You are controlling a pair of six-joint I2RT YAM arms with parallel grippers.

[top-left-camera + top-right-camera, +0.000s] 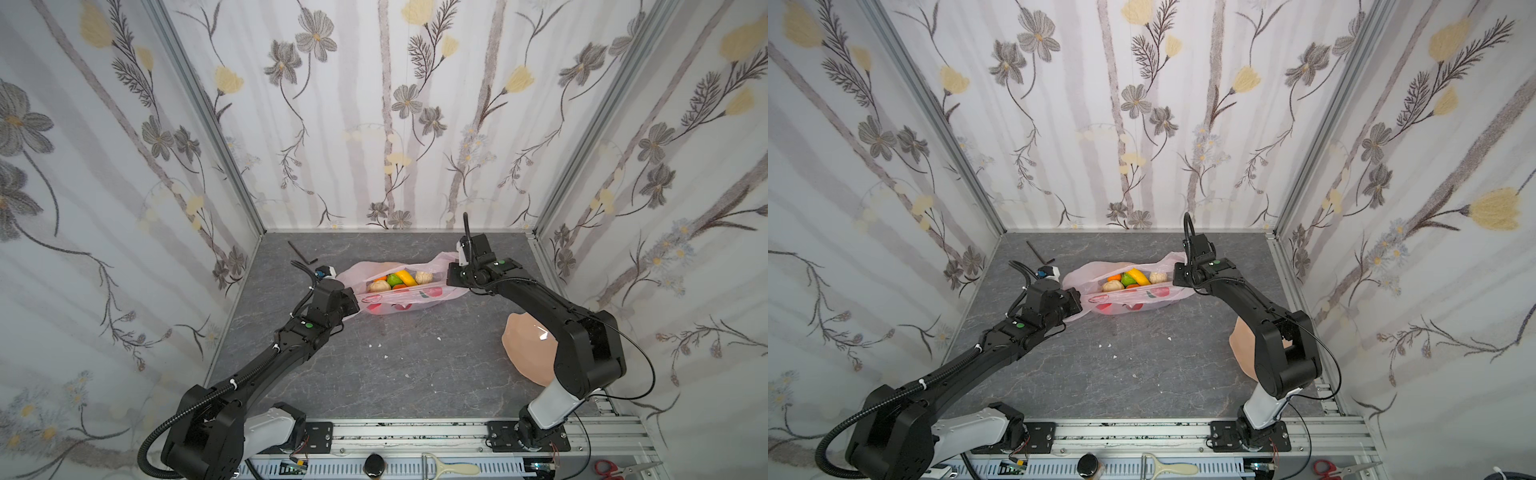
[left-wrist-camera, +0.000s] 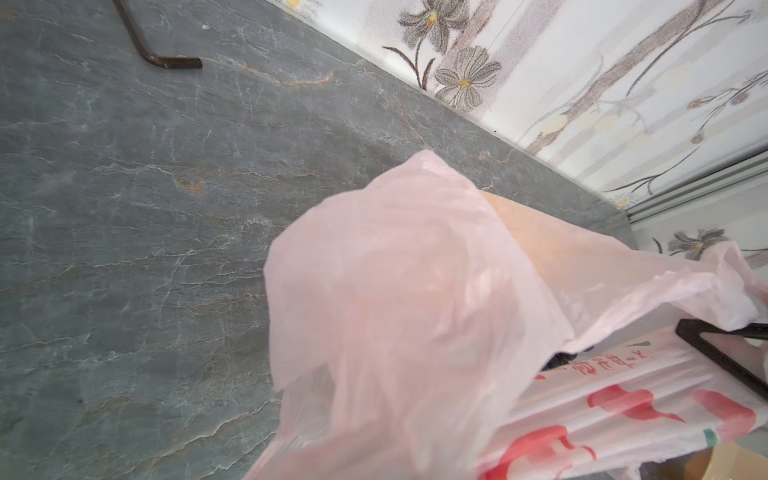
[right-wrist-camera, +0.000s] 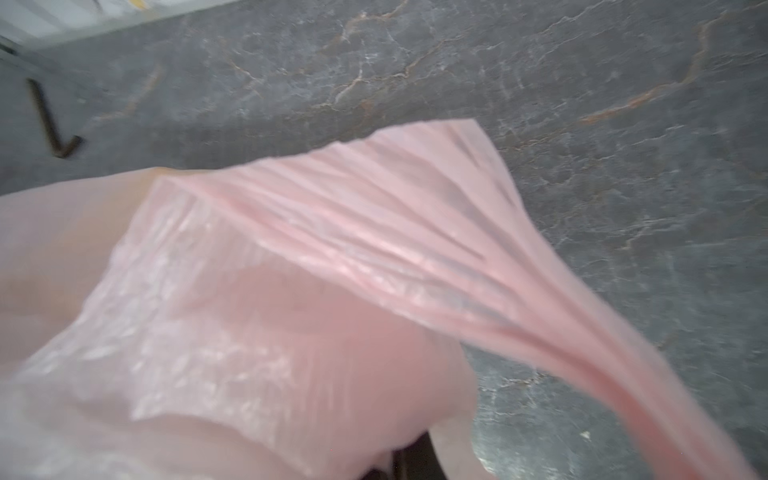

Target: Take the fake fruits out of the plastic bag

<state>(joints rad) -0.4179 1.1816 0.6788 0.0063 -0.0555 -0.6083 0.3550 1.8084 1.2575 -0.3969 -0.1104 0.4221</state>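
The plastic bag (image 1: 415,296) is super thin film, see-through pink, all crinkles and stretched pleats with a soft sheen. The fake fruits (image 1: 401,278) inside look like shiny moulded plastic, and the beige ones are lumpy. The table (image 1: 374,374) is a matt grey stone-look slab with pale and rusty veins. The dish (image 1: 521,353) is smooth, glossy peach and catches a highlight. The hex key (image 1: 300,254) looks like dull dark metal. The front rail (image 1: 415,432) is bare aluminium, and the robot arms (image 1: 266,365) are matt black.

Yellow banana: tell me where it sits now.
In both top views the yellow banana lies inside the open plastic bag, mid-table, between a green fruit and a beige ball.
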